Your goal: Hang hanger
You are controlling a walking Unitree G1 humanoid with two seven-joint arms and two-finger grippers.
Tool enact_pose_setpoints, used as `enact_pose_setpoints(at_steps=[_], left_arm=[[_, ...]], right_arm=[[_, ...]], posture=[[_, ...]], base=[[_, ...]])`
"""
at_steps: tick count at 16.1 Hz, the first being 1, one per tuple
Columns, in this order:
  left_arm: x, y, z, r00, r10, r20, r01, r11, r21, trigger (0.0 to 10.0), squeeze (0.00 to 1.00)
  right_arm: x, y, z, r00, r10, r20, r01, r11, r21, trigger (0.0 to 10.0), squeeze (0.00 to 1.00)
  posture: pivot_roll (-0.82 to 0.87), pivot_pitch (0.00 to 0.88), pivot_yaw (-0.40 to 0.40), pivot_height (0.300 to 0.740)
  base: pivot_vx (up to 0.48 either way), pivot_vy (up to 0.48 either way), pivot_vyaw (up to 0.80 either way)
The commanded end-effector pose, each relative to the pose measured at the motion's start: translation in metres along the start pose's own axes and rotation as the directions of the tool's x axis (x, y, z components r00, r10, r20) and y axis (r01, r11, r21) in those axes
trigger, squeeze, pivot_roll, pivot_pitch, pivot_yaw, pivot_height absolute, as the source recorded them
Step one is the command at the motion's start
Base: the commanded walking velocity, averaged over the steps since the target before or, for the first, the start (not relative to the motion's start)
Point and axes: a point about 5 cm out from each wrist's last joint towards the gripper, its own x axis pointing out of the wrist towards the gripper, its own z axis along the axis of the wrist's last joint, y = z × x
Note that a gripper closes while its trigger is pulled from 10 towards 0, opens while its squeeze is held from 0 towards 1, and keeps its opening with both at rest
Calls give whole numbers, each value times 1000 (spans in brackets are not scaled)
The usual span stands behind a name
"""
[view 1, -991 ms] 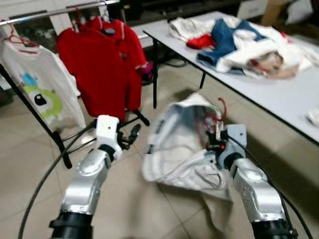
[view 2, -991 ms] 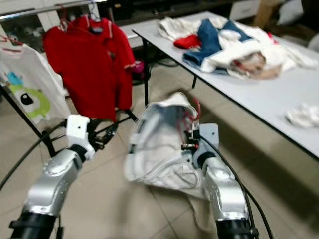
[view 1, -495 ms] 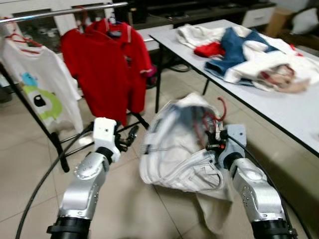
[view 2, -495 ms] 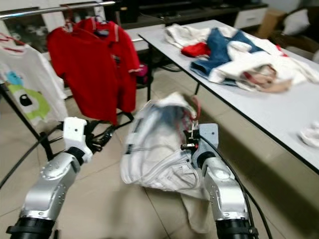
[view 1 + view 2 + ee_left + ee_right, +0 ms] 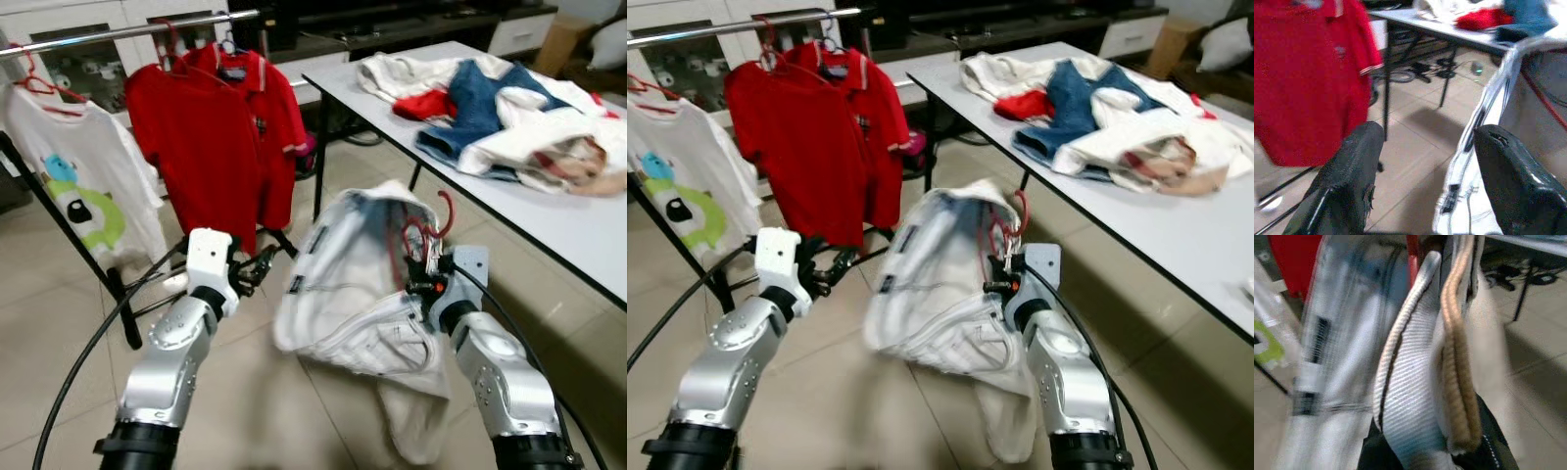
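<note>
You stand on a tiled floor (image 5: 59, 323) with a clothes rail (image 5: 118, 29) at far left and a white counter (image 5: 549, 220) running along the right.

Starting at the left, a white tee (image 5: 73, 186) with a green cartoon hangs on the rail, and next to it a red T-shirt, both on red hangers, with a red polo beyond. The rail past the polo, toward the counter, looks bare, so that is probably your slot.

Your left tool (image 5: 1422, 171) is raised near the foot of the rack, released, holding nothing; between its fingers you see the polo on one side and the white garment on the other.

In the middle, the hanger (image 5: 426, 230), red, sits inside a white garment (image 5: 343, 294), its hook poking up from the collar. Your right tool (image 5: 423, 284) is clenched on the garment's collar right at the hanger's neck, with the cloth drooping below toward the floor.

The rail lies up and to the left of the hook, well apart, and the right arm carries the load, so the move is a lift and a reach leftward.

At right, the counter holds a heap of clothes (image 5: 500, 108), white, red and denim.
</note>
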Motion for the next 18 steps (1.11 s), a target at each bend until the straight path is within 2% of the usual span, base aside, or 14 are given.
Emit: enact_pose_setpoints(at_steps=[1, 7, 12, 14, 15, 18], left_arm=[[1, 1, 4, 1000, 0, 9, 0, 1000, 7, 10000, 0], [1, 0, 5, 1000, -4, 11, 4, 1000, 3, 10000, 0], [2, 0, 5, 1000, -7, 11, 7, 1000, 5, 10000, 0], [1, 0, 5, 1000, -8, 10, 8, 1000, 7, 10000, 0], [2, 0, 6, 1000, -10, 13, 10, 1000, 7, 10000, 0], [3, 0, 6, 1000, -6, 12, 6, 1000, 5, 10000, 0]], right_arm=[[1, 9, 15, 997, 47, 61, -46, 999, -11, 10000, 0], [2, 0, 17, 998, -28, 48, 26, 999, 39, 10000, 0], [1, 2, 14, 999, -19, 33, 18, 999, 44, 10000, 0], [1, 7, 14, 999, 30, 37, -33, 994, 100, 10000, 0], [0, 14, 12, 997, 78, 28, -80, 993, 86, 10000, 0], [1, 11, 12, 998, 54, 20, -55, 998, 40, 10000, 0]], posture=[[-48, 0, 12, 740], [-51, 0, 15, 740], [-50, 0, 17, 740], [-49, 0, 18, 740], [-49, 0, 17, 740], [-51, 0, 18, 740]], base=[[341, 0, 0], [343, 0, 0], [347, 0, 0], [345, 0, 0], [345, 0, 0], [350, 0, 0]])
